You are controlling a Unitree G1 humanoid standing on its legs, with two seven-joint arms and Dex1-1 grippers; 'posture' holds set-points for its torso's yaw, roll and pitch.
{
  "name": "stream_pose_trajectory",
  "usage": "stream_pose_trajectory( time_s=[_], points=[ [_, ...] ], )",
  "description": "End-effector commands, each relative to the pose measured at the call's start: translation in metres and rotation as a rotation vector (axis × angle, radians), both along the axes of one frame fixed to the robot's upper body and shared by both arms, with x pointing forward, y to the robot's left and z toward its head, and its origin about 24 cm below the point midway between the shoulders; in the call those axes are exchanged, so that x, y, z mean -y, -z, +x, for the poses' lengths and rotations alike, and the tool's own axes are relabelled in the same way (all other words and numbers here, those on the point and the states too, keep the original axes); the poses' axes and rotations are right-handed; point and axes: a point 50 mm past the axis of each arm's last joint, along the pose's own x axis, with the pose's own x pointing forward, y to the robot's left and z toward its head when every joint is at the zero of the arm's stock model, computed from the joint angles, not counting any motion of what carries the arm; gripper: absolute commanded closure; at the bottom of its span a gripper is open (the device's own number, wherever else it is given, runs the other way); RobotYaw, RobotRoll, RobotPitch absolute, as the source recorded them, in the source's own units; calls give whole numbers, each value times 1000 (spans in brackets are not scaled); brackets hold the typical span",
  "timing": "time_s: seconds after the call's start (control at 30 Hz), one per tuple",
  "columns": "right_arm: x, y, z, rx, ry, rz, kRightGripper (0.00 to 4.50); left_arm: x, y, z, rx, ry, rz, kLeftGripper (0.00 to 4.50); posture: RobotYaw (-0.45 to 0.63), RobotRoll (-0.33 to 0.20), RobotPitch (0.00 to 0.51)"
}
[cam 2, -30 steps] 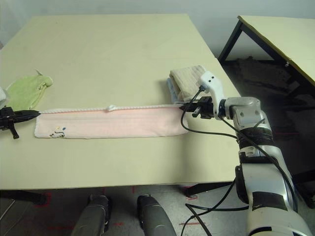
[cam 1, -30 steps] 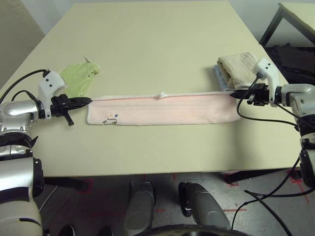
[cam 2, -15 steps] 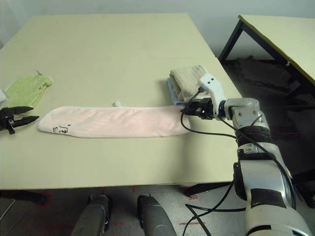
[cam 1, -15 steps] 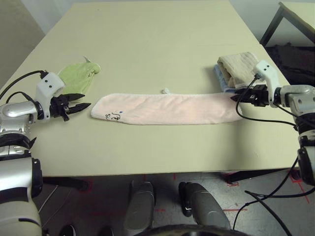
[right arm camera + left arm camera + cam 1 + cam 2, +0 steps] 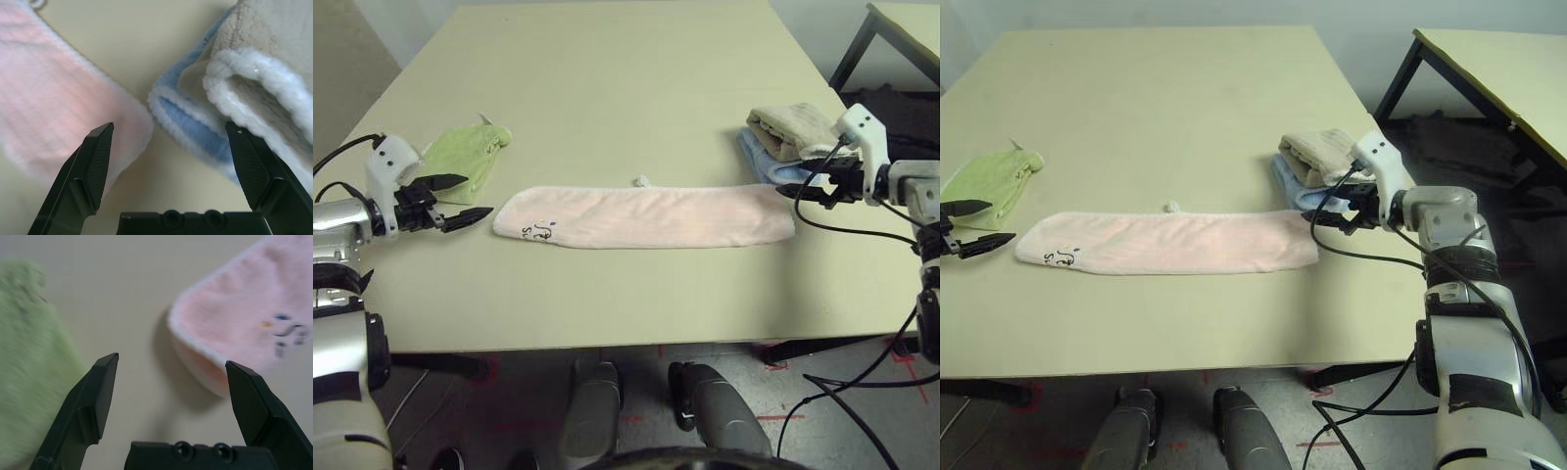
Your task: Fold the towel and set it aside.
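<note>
The towel (image 5: 646, 215) lies on the table (image 5: 626, 78) as a long pale pink strip, folded lengthwise, running left to right. Its white loop (image 5: 640, 180) sticks out at the far edge, and dark lettering (image 5: 536, 231) marks its left end. My left gripper (image 5: 480, 194) stands open just left of that end, apart from the cloth, which the left wrist view shows ahead of the open left gripper (image 5: 171, 360) as the towel corner (image 5: 244, 328). My right gripper (image 5: 791, 176) is open above the right end, holding nothing; the towel end (image 5: 58, 107) lies beyond its fingers.
A light green cloth (image 5: 465, 152) lies behind my left gripper. A beige folded towel (image 5: 793, 127) rests on a light blue one (image 5: 190, 117) right behind my right gripper. A second table (image 5: 1498, 69) stands off to the right.
Both grippers have opened and let go of the towel's ends. The stretched towel has dropped slack onto the table. Each gripper has moved only slightly.
</note>
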Motion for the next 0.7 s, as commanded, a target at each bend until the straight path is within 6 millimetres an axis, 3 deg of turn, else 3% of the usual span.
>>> stream_pose_trajectory(
  time_s=[0.03, 0.27, 0.7],
  points=[
    [-4, 2, -11, -33, -19, 38, 11, -4, -4, -10, -20, 4, -43, 26, 37, 0, 183],
    [-27, 12, -28, -153, -156, 99, 11, 1, -7, -8, 1, 7, -67, 26, 43, 0, 182],
    [-19, 27, -37, -174, -45, 129, 11, 20, 17, -14, -133, 73, -152, 26, 41, 0, 189]
  ],
)
